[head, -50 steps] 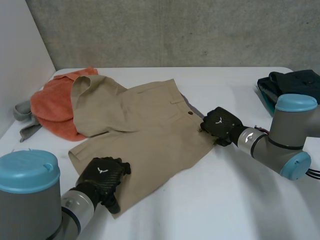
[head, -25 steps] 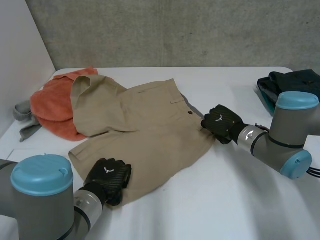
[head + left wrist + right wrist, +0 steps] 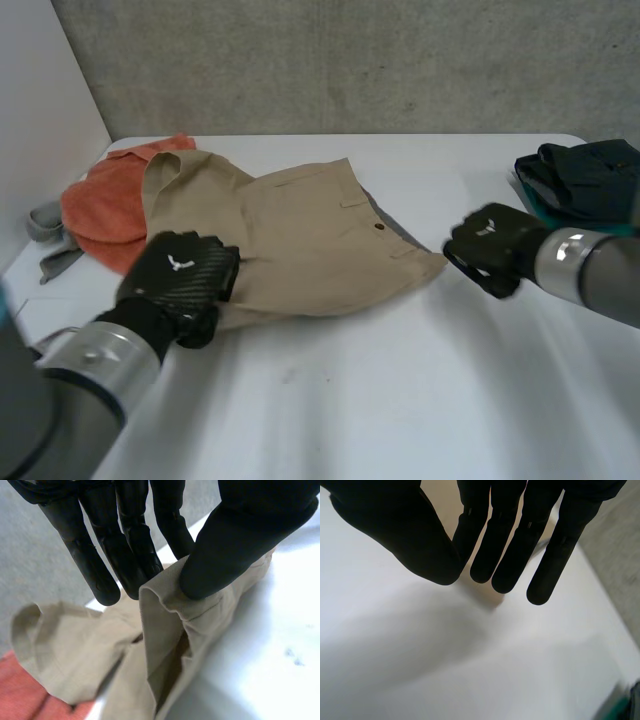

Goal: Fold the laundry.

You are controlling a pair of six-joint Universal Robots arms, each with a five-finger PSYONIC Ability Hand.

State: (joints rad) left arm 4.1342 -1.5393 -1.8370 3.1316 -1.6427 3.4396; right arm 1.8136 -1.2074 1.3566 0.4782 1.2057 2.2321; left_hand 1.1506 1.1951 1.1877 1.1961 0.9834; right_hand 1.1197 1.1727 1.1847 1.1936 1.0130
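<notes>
Presently the left hand pinches one pair of khaki shorts by its hem, the right hand relaxed, empty.

Your two hands are black with a fine woven sheen. The left hand, around eight o'clock in the head view, carries a small white winged emblem on its back. The right hand, near three o'clock, bears the same mark. Each meets a brushed silver cuff on a rounded grey arm. In the wrist views your fingers are matte black with blunt, rounded tips.
</notes>
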